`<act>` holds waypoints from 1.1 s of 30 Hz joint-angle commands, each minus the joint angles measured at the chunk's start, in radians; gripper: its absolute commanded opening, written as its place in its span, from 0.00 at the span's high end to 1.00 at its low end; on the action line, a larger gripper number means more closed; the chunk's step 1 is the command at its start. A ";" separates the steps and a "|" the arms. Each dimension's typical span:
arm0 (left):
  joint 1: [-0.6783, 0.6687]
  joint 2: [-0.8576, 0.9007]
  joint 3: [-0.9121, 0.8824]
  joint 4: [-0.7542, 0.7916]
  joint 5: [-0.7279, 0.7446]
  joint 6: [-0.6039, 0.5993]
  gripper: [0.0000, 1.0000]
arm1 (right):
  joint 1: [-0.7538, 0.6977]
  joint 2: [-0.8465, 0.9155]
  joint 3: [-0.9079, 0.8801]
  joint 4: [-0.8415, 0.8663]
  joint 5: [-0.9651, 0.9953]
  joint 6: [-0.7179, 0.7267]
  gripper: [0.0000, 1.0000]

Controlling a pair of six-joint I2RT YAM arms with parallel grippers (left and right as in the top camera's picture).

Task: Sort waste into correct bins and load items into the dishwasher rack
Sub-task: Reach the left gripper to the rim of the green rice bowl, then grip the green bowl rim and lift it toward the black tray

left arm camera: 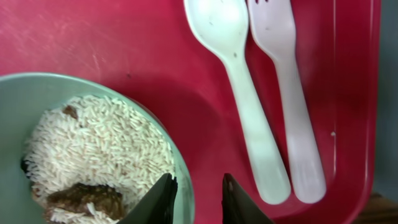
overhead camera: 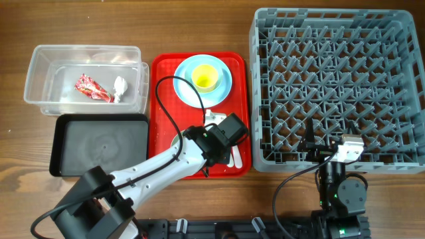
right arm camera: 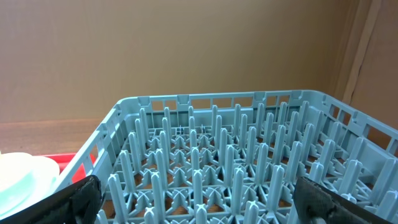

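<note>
- Overhead: the clear tub (overhead camera: pixel 40 73) at the far left of the bench (overhead camera: pixel 20 26) holds the red wrapper (overhead camera: pixel 89 87) and the white tissue (overhead camera: pixel 119 86). The black tray (overhead camera: pixel 99 143) lies just in front of it with nothing visible in it. On the red tray (overhead camera: pixel 163 73) the blue plate (overhead camera: pixel 186 83) carries the yellow cup (overhead camera: pixel 206 78). The left hand (overhead camera: pixel 211 149) is low over the near end of that tray. The right hand (overhead camera: pixel 327 149) sits at the near edge of the grey rack (overhead camera: pixel 398 79), which looks unloaded.
- Left wrist: the hand is narrow, and its fingers (left arm camera: pixel 163 199) stand a little apart on either side of the rim of the green bowl (left arm camera: pixel 93 87), not clamped on it. The bowl is full of rice (left arm camera: pixel 106 149) with brown bits (left arm camera: pixel 87 196). The spoon (left arm camera: pixel 242 106) and fork (left arm camera: pixel 292 112) lie side by side just to the right.
- Right wrist: this hand (right arm camera: pixel 199 202) is spread wide and holds nothing, looking into the rack's pegs.
- Risk: I judge that a pinch on one thin edge would let a loaded bowl tip or slip, spilling rice over the red tray or bench before it reaches a bin. The inner finger could also push into the rice, and a sideways drift could knock the spoon.
</note>
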 commanded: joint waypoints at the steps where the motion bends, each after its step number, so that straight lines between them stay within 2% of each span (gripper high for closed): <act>1: -0.003 0.010 -0.003 0.002 -0.046 -0.018 0.75 | 0.004 -0.005 -0.001 0.005 0.017 0.011 0.00; 13: -0.004 0.013 -0.069 0.047 -0.045 -0.028 0.78 | 0.004 -0.005 -0.001 0.005 0.017 0.012 0.00; 19: -0.003 0.013 -0.070 0.050 -0.046 -0.032 0.96 | 0.004 -0.005 -0.001 0.005 0.017 0.011 0.00; 26: 0.008 -0.008 -0.029 0.045 -0.058 -0.031 0.96 | 0.004 -0.005 -0.001 0.005 0.017 0.012 0.00; 33: 0.151 -0.127 0.093 -0.088 -0.058 0.030 0.96 | 0.004 -0.005 -0.001 0.005 0.017 0.012 0.00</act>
